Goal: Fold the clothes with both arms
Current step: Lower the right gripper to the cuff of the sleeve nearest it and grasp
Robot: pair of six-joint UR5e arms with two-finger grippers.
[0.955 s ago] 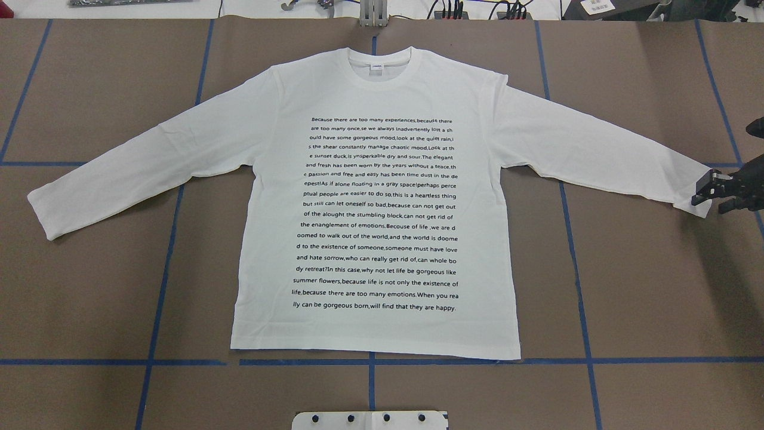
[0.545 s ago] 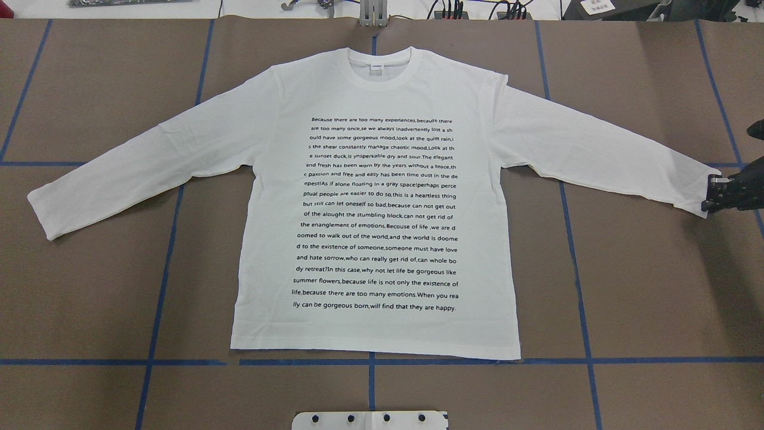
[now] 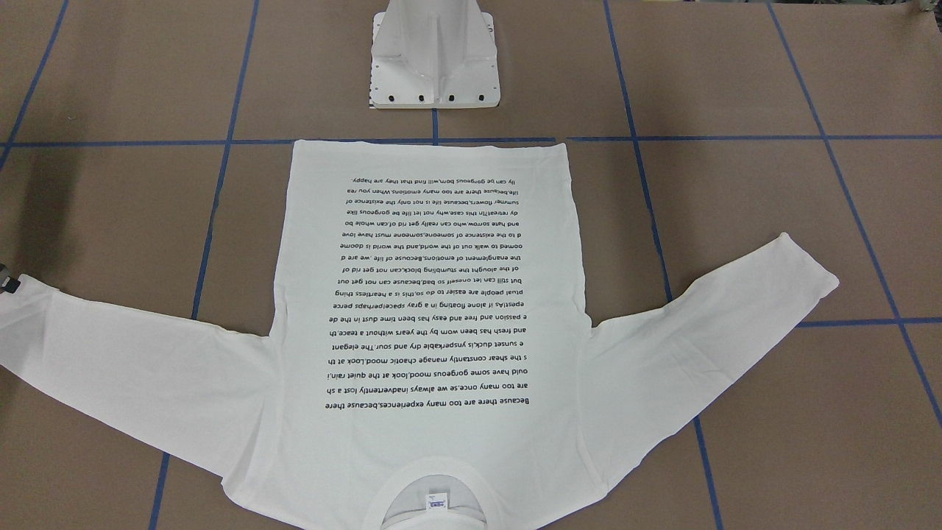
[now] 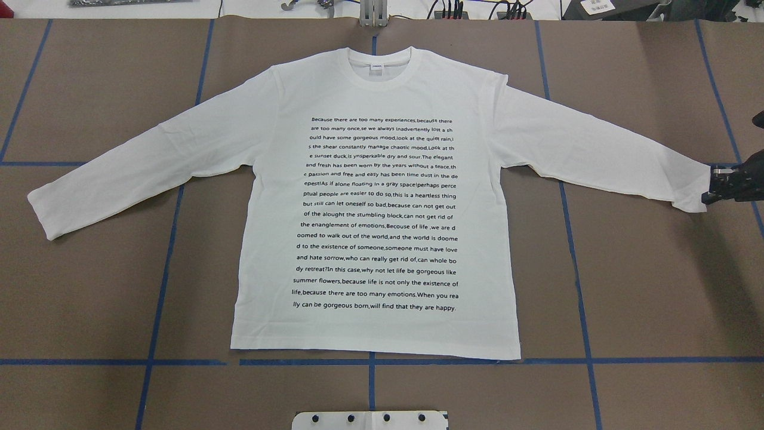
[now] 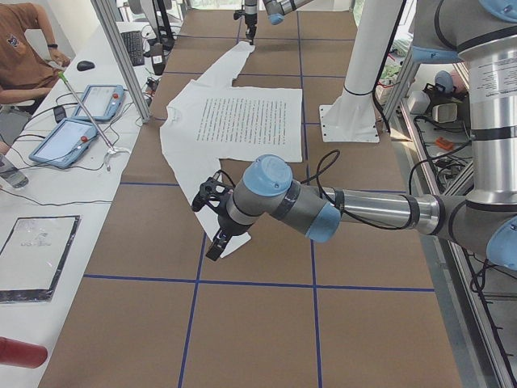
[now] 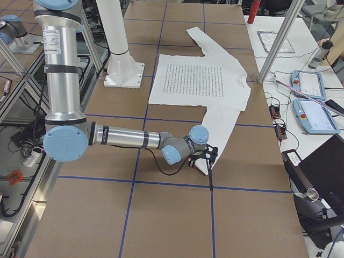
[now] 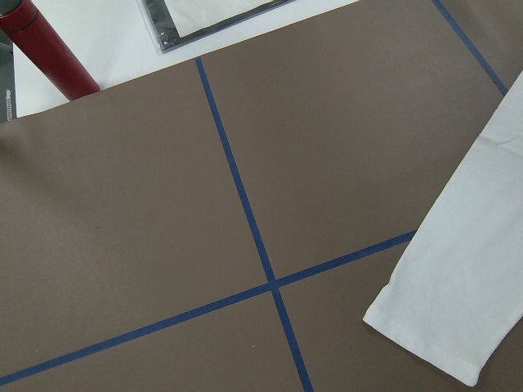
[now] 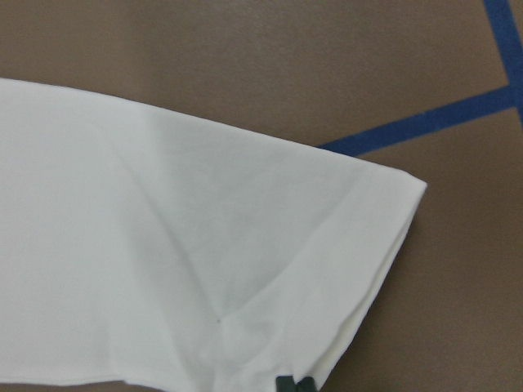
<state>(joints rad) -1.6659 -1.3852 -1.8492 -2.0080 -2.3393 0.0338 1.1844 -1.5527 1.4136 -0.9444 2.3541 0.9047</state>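
The left sleeve (image 4: 119,173) of the white shirt (image 4: 268,179) sloped out across the brown table (image 4: 656,286). Its cuff (image 7: 441,327) lay flat just beside a crossing of blue tape (image 7: 270,282). A red bottle (image 7: 49,41) stood well apart from it, beyond the table's end. The left gripper (image 5: 207,230) showed only from the side, high over the end of that sleeve. It was wide open, and it did not touch the cloth.

The body of the shirt lay flat in the middle of the table with the printed text (image 4: 379,215) facing up. The collar (image 4: 378,76) and its small label (image 4: 376,68) were at the far side. The hem lay along a tape line, near the white base (image 4: 370,420).

The right sleeve (image 4: 597,155) stretched out to the right. The right gripper (image 4: 711,186) stood at the end of its cuff, low at the table. Its jaws were closed, pinching the edge of the cuff between them. From the wrist, creases in the cloth ran in toward the pinch, with the black fingertips (image 8: 286,382) just showing at the cuff's edge.
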